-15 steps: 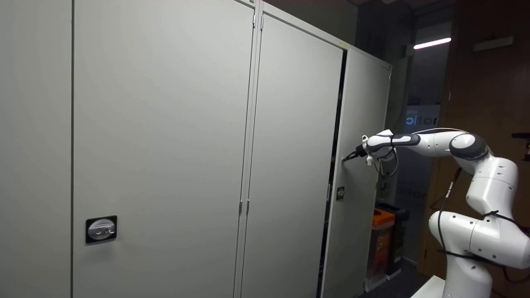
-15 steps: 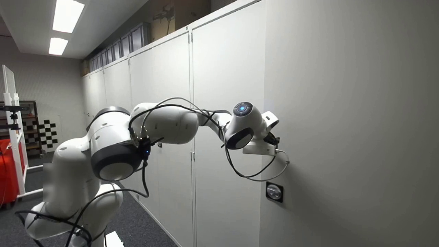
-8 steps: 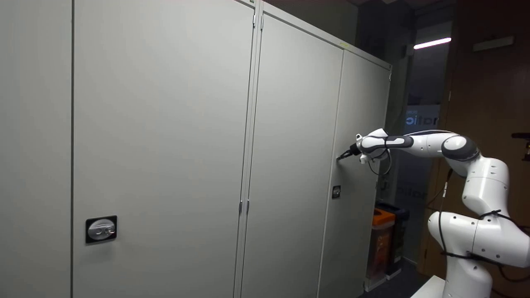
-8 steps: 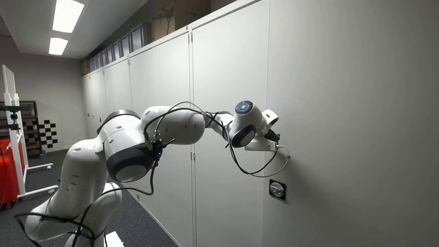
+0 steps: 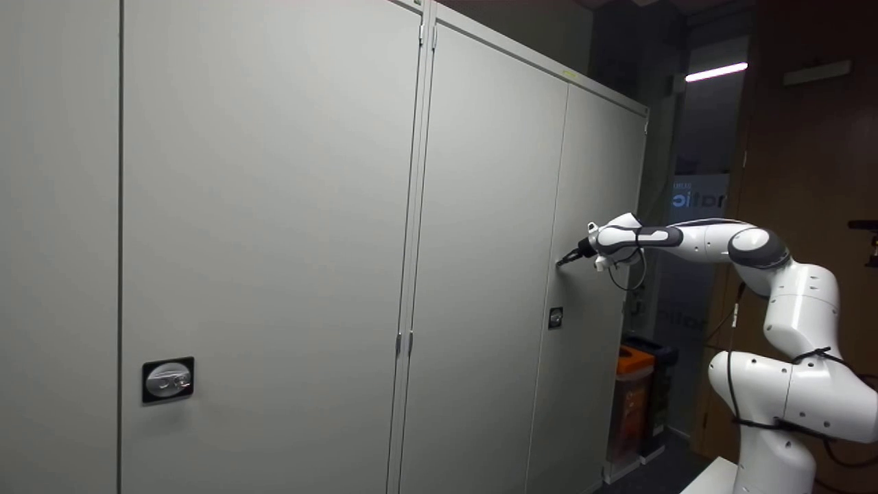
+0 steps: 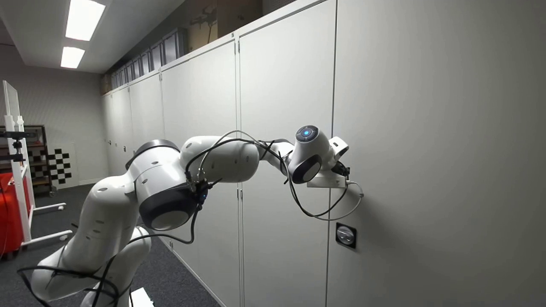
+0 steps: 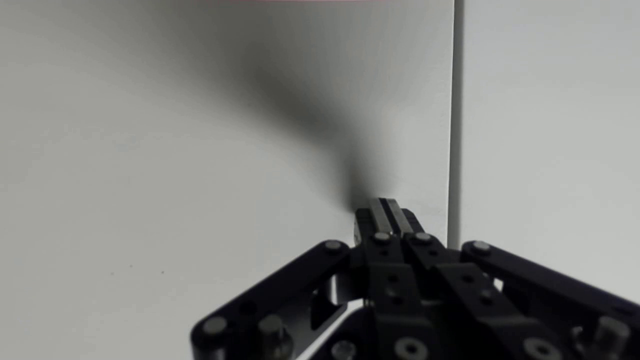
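My gripper [image 7: 389,201] is shut, with nothing between its fingers, and its tips meet or nearly meet a light grey cabinet door [image 7: 200,175]. Just right of the tips in the wrist view runs the narrow seam beside the neighbouring door [image 7: 550,125]. The same door [image 5: 600,171] stands about flush with its neighbour [image 5: 487,171] in an exterior view, where the gripper [image 5: 561,263] reaches it above a round latch on a black plate [image 5: 555,318]. That latch [image 6: 346,235] also shows in an exterior view, but there the wrist hides the fingertips.
More grey cabinet doors [image 5: 274,206] run along the same wall, one bearing another latch [image 5: 168,381]. Orange-topped and dark bins [image 5: 634,360] stand beyond the cabinet's end. Cables [image 6: 315,216] hang in loops below the wrist. A white-framed stand [image 6: 25,170] rises at far left.
The door has swung in toward the cabinet, and the dark gap beside it has narrowed to a thin seam. My arm has moved forward with it, the gripper staying shut; the last half second shows little motion.
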### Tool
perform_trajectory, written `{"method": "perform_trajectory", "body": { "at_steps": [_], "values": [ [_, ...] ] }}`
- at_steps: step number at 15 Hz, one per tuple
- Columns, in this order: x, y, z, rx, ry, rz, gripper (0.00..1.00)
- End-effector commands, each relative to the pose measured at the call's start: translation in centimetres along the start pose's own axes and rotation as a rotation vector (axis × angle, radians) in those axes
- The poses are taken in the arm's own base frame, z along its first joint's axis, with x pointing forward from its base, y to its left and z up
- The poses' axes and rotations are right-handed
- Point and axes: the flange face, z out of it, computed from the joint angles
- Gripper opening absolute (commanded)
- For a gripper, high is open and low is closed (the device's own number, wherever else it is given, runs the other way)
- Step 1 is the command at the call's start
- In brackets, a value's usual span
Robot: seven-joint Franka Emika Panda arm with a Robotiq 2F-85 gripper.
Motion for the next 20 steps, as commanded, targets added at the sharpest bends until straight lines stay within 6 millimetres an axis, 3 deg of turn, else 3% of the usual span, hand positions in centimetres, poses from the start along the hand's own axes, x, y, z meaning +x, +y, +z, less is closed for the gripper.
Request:
{"method": "perform_trajectory", "body": {
  "at_steps": [1, 6, 7, 20],
  "values": [
    [1.2, 0.7, 0.2, 0.006, 0.025, 0.019, 0.0],
    [0.8, 0.3, -0.8, 0.01, 0.01, 0.058, 0.0],
    [0.1, 0.1, -0.2, 0.004, -0.003, 0.031, 0.01],
    [0.2, 0.1, -0.5, 0.006, -0.003, 0.042, 0.01]
  ]
}}
